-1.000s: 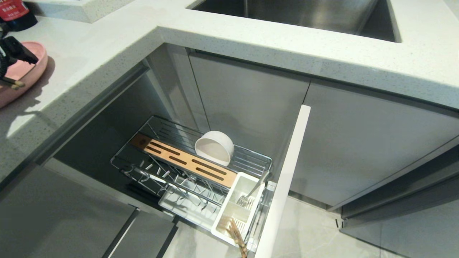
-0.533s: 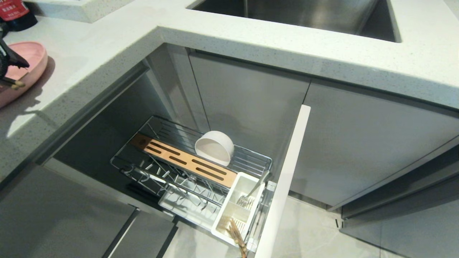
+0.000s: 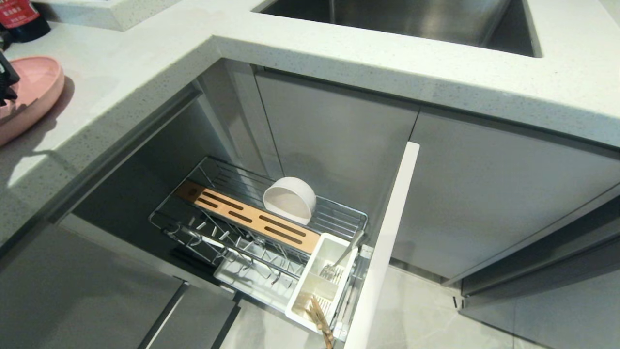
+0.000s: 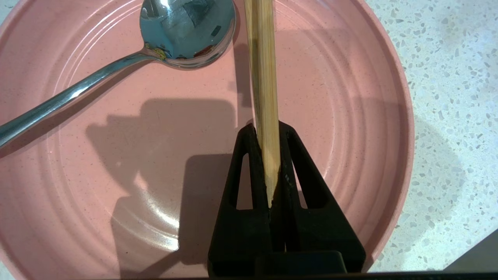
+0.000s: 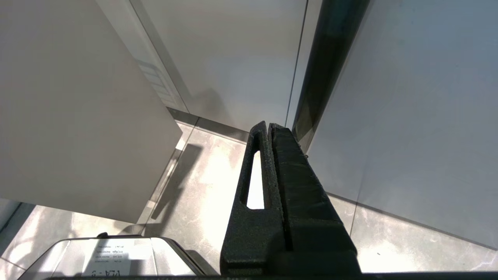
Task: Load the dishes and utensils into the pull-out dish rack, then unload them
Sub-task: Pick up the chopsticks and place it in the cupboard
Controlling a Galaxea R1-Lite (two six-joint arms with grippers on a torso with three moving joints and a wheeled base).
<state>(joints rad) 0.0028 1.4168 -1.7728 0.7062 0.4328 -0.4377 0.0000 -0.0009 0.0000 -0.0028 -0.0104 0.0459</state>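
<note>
Our left gripper (image 4: 268, 132) is now pinched tight on the wooden chopsticks (image 4: 263, 77), just above the pink plate (image 4: 350, 116). A second ago its fingers stood wide apart at the left edge of the head view, and a chopstick tip showed there; now we see only a small black bit of it beside the plate. Nothing else has moved.

Our silver spoon (image 4: 116, 66) lies on the plate too, near the chopsticks but not touching them.

Our right gripper (image 5: 268, 128) hangs low by the grey cupboard doors, its fingers pressed together with nothing between them.

We see a bottle with a red label (image 3: 17, 12) at the far corner, but we cannot read its writing. A white sticker (image 5: 113, 254) down by the floor is too blurry to read.

We see the pull-out dish rack (image 3: 203, 220) standing open under the speckled white counter (image 3: 387, 58). The white bowl (image 3: 289, 199) sits tipped in it, behind the wooden strip (image 3: 252, 220). The white caddy (image 3: 322, 276) holds more chopsticks (image 3: 320, 315) and a fork (image 3: 334, 264). A steel sink (image 3: 411, 19) sits in the counter, and the floor (image 3: 421, 315) is pale stone tile.
</note>
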